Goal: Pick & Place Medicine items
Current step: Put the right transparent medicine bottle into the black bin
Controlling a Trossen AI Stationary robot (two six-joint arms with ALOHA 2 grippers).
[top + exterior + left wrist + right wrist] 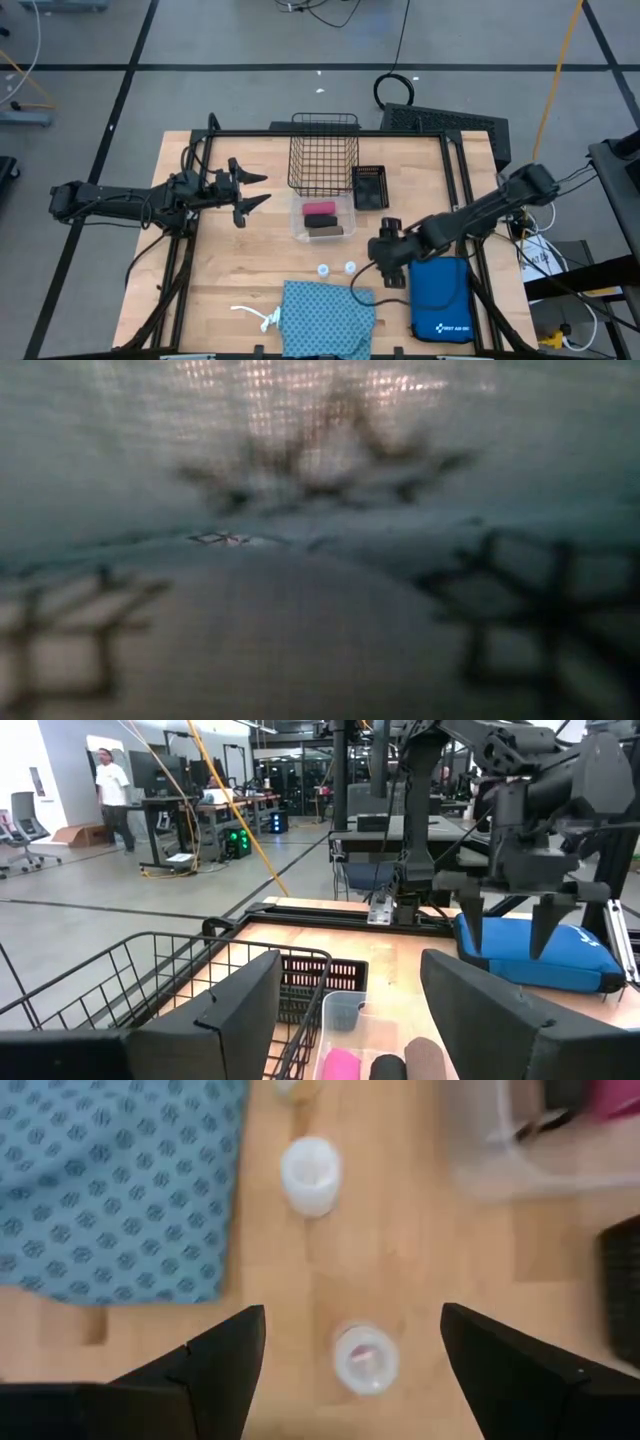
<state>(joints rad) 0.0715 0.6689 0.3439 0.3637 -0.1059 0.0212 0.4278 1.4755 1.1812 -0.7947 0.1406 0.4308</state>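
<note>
My right gripper (380,258) hangs open over the table beside the blue zip case (440,300). In its wrist view a white-capped vial (365,1357) stands on the wood between the open fingers (352,1325), untouched. Two more vials (324,270) (349,267) stand toward the teal patterned cloth (328,318), whose white string (258,316) lies at its left. The pink roll (320,209) and brown roll (325,229) lie in a clear tray (298,228). My left gripper (262,189) is open, raised left of the tray.
A wire basket (323,152) and a small black basket (369,186) stand on the far side of the tray. The low view is filled by the teal cloth (320,540) right in front of it. A person (112,790) stands far off in the room.
</note>
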